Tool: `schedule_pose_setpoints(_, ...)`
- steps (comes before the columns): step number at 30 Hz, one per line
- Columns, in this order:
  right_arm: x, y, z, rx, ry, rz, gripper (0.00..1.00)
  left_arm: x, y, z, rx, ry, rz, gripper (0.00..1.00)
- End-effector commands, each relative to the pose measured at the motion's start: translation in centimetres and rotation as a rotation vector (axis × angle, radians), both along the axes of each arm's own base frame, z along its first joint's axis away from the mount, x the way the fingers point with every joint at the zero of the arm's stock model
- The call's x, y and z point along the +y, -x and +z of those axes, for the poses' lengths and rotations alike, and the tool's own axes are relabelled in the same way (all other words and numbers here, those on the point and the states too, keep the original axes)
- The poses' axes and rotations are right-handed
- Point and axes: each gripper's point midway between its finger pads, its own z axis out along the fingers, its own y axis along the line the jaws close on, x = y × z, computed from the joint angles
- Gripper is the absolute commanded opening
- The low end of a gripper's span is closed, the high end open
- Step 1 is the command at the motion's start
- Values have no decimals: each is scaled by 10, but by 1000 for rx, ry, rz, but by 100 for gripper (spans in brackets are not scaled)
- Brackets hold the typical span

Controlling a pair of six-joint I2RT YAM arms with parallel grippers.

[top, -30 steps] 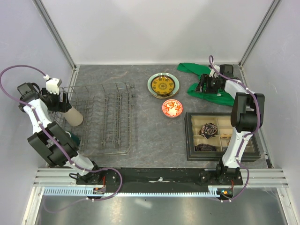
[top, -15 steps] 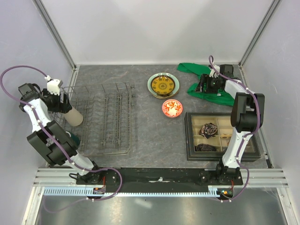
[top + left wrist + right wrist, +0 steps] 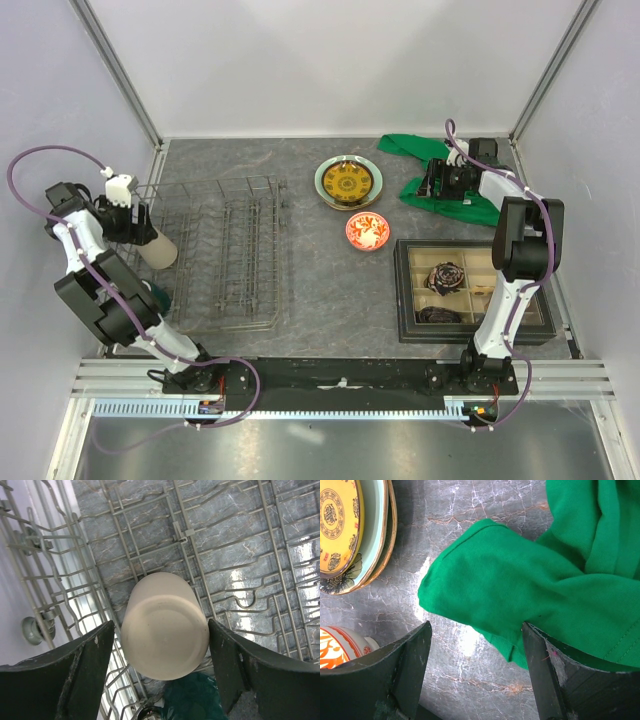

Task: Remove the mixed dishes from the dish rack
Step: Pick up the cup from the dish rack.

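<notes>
Plain beige cup point(image 3: 165, 630) lies between the spread jaws of the left gripper point(image 3: 160, 626), its folded arm angled down into the dish rack point(image 3: 240, 555).

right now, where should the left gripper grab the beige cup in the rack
Across its round side wall, from the base end: the beige cup lies tilted in the dish rack, flat base facing the left gripper, whose open jaws flank it.
</notes>
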Motion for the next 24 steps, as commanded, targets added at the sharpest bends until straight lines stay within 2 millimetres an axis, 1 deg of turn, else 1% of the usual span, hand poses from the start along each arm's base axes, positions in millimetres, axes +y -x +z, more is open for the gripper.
schedule_pose_setpoints(1,-9,-13,9,-41,21,-8,81,-7,0,-10,-6,23,-54,79)
schedule_pose_setpoints(7,-11,-12,8,-38,20,-12,81,-12,1,-20,12,36,-68,75)
schedule_pose_setpoints(10,-13,-13,8,-49,36,3,81,-12,2,-20,11,40,-70,72)
schedule_pose_setpoints(11,-13,-12,7,-46,35,3,81,-12,1,-18,4,37,-72,69)
schedule_pose_setpoints(13,-13,-12,6,-45,34,4,81,-15,1,-17,-1,45,-76,66)
schedule_pose_setpoints(16,-14,-12,6,-45,34,1,81,-17,0,-10,-16,49,-81,60)
schedule_pose_setpoints(18,-15,-12,5,-42,34,0,81,-18,1,-3,-24,47,-81,51)
schedule_pose_setpoints(20,-15,-12,4,-40,32,1,81,-19,0,3,-34,48,-84,45)
schedule_pose_setpoints(21,-15,-12,4,-40,32,1,81,-19,-1,10,-47,41,-84,45)
schedule_pose_setpoints(22,-15,-12,5,-42,33,1,81,-20,-2,13,-54,42,-86,44)
schedule_pose_setpoints(23,-14,-12,4,-38,30,1,80,-20,-2,18,-63,40,-87,37)
schedule_pose_setpoints(24,-14,-12,5,-41,30,1,81,-20,-3,24,-71,35,-86,34)
